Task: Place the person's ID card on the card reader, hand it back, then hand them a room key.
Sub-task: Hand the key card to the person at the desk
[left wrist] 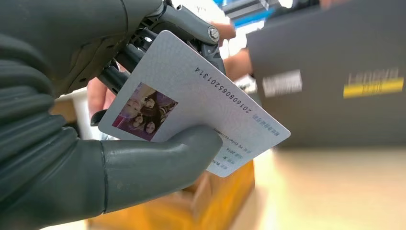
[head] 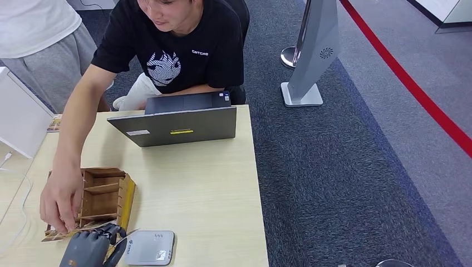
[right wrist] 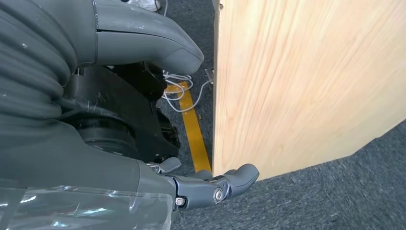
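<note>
Left hand [left wrist: 95,143] clenched on ID card [left wrist: 191,103], pinched between thumb and fingers; card tilted, long axis directed toward laptop [left wrist: 335,72]. Right hand [right wrist: 210,184] unladen, fingers loosely extended.

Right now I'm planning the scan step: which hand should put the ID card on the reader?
The left hand. It already grips the ID card between thumb and fingers, and in the head view it sits right beside the card reader. The right hand hangs beside the table, holding nothing.
</note>
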